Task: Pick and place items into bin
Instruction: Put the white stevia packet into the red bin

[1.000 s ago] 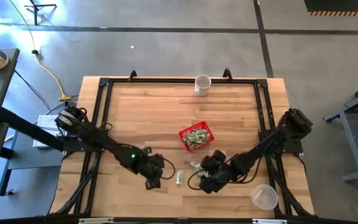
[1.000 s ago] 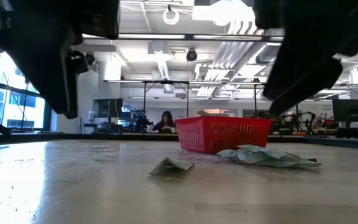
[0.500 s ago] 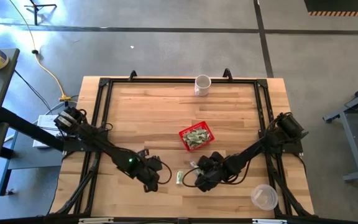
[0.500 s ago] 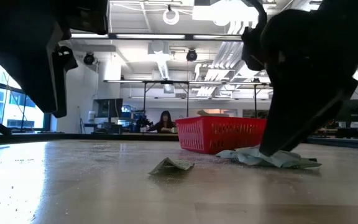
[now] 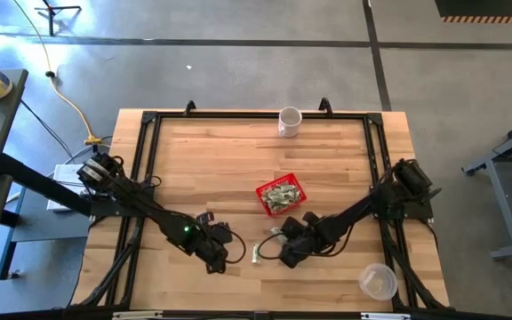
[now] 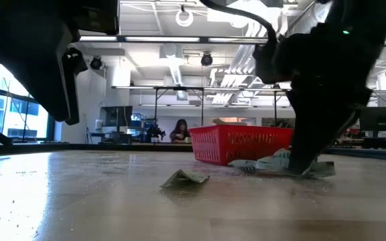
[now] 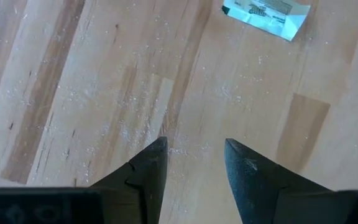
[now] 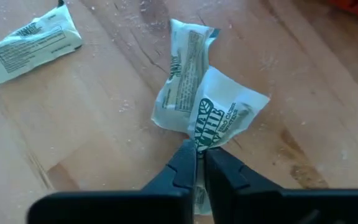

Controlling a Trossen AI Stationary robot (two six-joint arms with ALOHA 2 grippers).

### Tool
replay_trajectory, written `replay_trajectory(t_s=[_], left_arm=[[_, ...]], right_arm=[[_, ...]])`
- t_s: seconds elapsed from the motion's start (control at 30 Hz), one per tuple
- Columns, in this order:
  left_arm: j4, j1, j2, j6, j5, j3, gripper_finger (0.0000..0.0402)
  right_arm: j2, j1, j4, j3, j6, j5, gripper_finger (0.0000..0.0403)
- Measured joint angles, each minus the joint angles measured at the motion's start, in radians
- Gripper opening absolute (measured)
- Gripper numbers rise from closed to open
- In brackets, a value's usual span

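The right gripper (image 8: pixel 196 163) has its jaws pinched shut on a crumpled paper (image 8: pixel 197 102) lying on the table (image 5: pixel 220 156). It holds it across the middle, but the paper could slip out when the arm lifts. The piece looks like two papers bunched up, so one part might drop off on the way. The red bin (image 5: pixel 280 195) is close, just above the gripper in the high view, and already has papers in it. A paper could still miss it, because its sides are low.

The left gripper (image 7: pixel 194 163) hangs over bare wood with its jaws partly apart and holding nothing. A flat paper (image 7: pixel 264 14) lies ahead of it at the top of its wrist view.

The high view shows both arms, the bin, and a white mug (image 5: pixel 289 120) at the top edge of the table. Only the right wrist view shows the pinch up close. The low view shows a person (image 6: pixel 178 131) far behind the table.
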State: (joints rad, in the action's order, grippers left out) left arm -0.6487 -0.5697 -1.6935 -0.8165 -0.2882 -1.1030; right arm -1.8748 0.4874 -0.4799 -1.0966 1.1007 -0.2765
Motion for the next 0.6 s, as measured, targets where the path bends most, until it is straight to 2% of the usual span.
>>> replay_trajectory(t_s=[0.17, 0.37, 0.4, 0.47, 0.6], left_arm=[[0.002, 0.0, 0.0, 0.0, -0.003, 0.0, 0.0189], [0.018, 0.01, 0.0, 0.0, -0.018, 0.0, 0.0188], [0.023, 0.014, 0.0, 0.0, -0.018, 0.0, 0.0188], [0.029, 0.022, 0.0, 0.0, -0.026, 0.0, 0.0188], [0.045, 0.032, -0.001, 0.005, -0.04, 0.0, 0.0188]], right_arm=[[0.036, -0.01, -0.137, -0.125, -0.101, -0.009, 0.0021], [0.122, -0.017, -0.294, -0.245, -0.21, -0.071, 0.0007], [0.13, -0.023, -0.297, -0.247, -0.215, -0.047, 0.0009], [0.131, -0.035, -0.294, -0.245, -0.248, 0.067, 0.0013], [0.092, -0.034, -0.174, -0.199, -0.29, 0.26, 0.0026]])
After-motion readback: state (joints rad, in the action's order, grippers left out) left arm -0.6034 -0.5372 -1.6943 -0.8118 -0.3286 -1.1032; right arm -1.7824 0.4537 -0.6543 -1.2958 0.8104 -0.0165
